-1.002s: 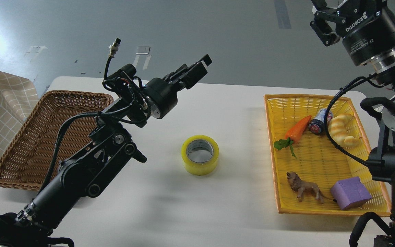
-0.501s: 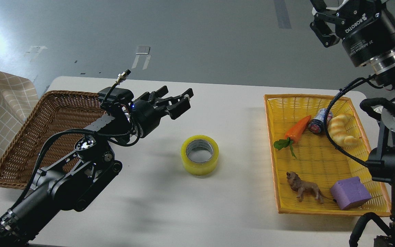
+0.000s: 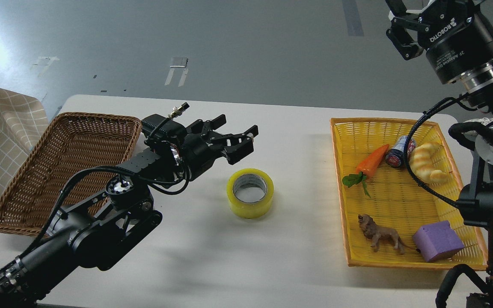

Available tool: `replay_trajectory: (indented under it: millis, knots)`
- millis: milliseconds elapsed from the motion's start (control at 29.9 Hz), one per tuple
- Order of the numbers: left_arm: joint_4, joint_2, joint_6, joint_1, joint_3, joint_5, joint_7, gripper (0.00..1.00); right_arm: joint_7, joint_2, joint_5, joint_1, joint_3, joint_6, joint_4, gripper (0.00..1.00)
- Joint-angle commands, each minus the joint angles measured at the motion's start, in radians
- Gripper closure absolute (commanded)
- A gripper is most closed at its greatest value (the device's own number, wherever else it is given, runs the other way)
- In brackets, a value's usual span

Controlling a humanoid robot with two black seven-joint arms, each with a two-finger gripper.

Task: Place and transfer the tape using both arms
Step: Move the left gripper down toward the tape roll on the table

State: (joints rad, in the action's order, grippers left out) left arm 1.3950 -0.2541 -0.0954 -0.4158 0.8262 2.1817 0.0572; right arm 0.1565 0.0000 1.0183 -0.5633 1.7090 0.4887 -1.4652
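Your left gripper [image 3: 234,137] hangs with its jaws spread and nothing in them, just left of and slightly beyond the tape [image 3: 250,193], which stands on the white bench [image 3: 212,256] near its middle, core hole facing up, touching neither arm.

Your right gripper [image 3: 400,25] is raised high at the far right, above the far end of the yellow basket [image 3: 349,252]; its jaws are cut off by the frame edge, so you cannot tell whether they are spread or clenched.

The risks, as a judgement: the roll is smooth and round, so jaws that close off-centre may squeeze it sideways and send it skidding across the bench. A jaw tip landing on the top rim, not beside the wall, may tip it onto its edge (then it can roll away). At the handover, if one arm lets go before the other has a firm hold, the roll falls.

Count what you have:
- one tape roll;
- two arms;
- two baskets, the brown wicker basket [image 3: 24,214] at left holding nothing visible;
- in the yellow one, one carrot [image 3: 371,161], one small can [image 3: 397,154], one bread piece [image 3: 427,164], one toy lion [image 3: 380,236] and one purple block [image 3: 437,241].
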Motion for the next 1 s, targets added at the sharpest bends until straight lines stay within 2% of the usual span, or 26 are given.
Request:
replay_trajectory:
  millis: [0, 100, 167, 267, 334, 434, 668, 969]
  knots:
    - [0.001, 0.009, -0.009, 0.006, -0.053, 0.0, -0.005, 0.02, 0.0, 0.0, -0.001, -0.01, 0.003, 0.0, -0.001, 0.01]
    - [-0.013, 0.015, -0.024, 0.0, -0.07, 0.0, -0.042, 0.02, 0.0, 0.0, -0.001, -0.01, 0.003, 0.0, -0.001, 0.01]
    - [-0.014, 0.022, -0.076, -0.005, -0.071, 0.0, -0.085, 0.02, 0.001, 0.0, -0.001, -0.01, 0.001, 0.0, -0.001, 0.01]
    - [-0.02, 0.016, -0.133, -0.009, -0.071, 0.0, -0.111, 0.02, 0.001, 0.0, 0.0, -0.013, 0.003, 0.0, -0.003, 0.01]
    - [-0.042, 0.018, -0.142, -0.024, -0.071, 0.0, -0.123, 0.02, 0.0, 0.0, -0.001, -0.013, 0.003, 0.0, -0.003, 0.01]
    - [-0.065, 0.015, -0.147, -0.047, -0.088, 0.0, -0.129, 0.02, 0.001, 0.0, -0.001, -0.013, 0.003, 0.0, -0.001, 0.01]
    - [-0.077, -0.066, -0.147, -0.115, -0.257, 0.0, -0.149, 0.02, 0.0, 0.0, 0.0, -0.009, 0.003, 0.0, 0.005, 0.01]
    - [-0.074, -0.094, -0.145, -0.109, -0.268, 0.0, -0.149, 0.02, 0.0, 0.0, -0.001, -0.007, 0.001, 0.0, 0.008, 0.01]
